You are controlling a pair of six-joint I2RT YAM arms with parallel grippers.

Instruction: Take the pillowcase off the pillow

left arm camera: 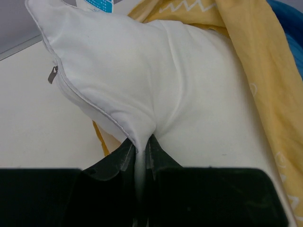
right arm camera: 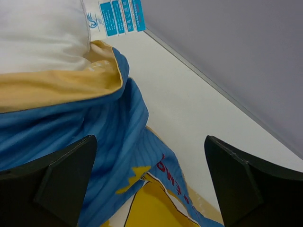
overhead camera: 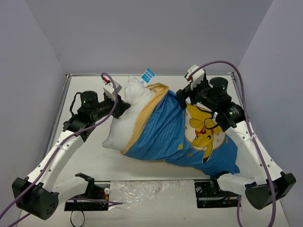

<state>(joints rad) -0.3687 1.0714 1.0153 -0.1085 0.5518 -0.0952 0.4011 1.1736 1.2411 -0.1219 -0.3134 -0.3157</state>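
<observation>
White table (overhead camera: 85, 161), grey walls (overhead camera: 142, 33). Pinched in shut-tight left gripper (left arm camera: 139, 153): edge of the pillow (left arm camera: 156, 80), bare end pointing at it. Beneath gaping, empty right gripper (right arm camera: 149, 142): the pillowcase (right arm camera: 71, 123), long axis slanting back toward that arm's base.

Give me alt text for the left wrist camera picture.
The left gripper pinches an edge fold of the white pillow. The pillowcase, yellow side out, drapes along the pillow's right, and a small zipper pull shows at left.
</observation>
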